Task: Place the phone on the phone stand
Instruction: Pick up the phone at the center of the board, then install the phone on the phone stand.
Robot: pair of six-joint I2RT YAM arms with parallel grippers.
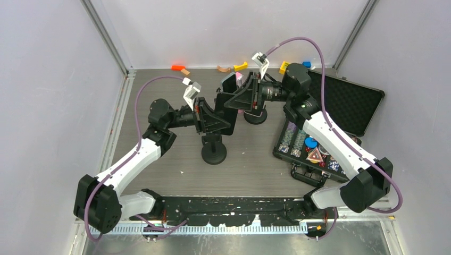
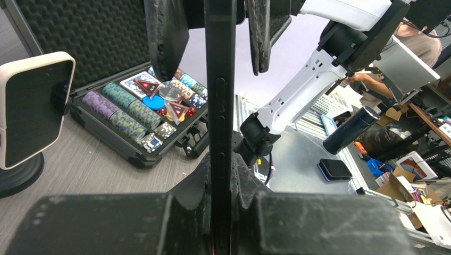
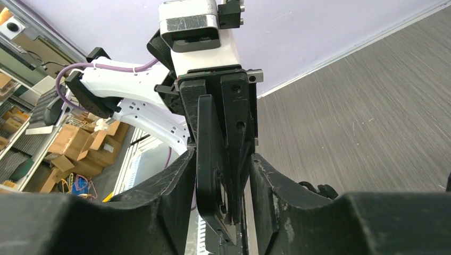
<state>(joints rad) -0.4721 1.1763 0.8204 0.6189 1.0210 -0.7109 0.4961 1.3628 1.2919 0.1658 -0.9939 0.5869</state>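
my left gripper [image 2: 222, 180] is clamped on the lower end of the thin black phone [image 2: 220, 79], holding it upright and edge-on, side buttons facing the wrist camera. i read that pose as offering the free upper end to the other arm. just past my fingers, the right gripper [image 3: 220, 170] straddles that upper end. its jaws stand apart, one on each side of the phone, with slivers of gap showing in the left wrist view, so i would not call it a grip yet.

the phone is in the air between the two grippers, on neither stand. under the left gripper, on the grey wood-grain table [image 1: 255, 170], stands a black round-based stand [image 1: 213, 151]. a little further off, below the right gripper, is a white-rimmed, black-faced stand [image 2: 34, 106]. i can't tell which one is meant. furthest out, behind the right gripper, lies the open black case of poker chips [image 2: 133, 117], well apart from the phone.
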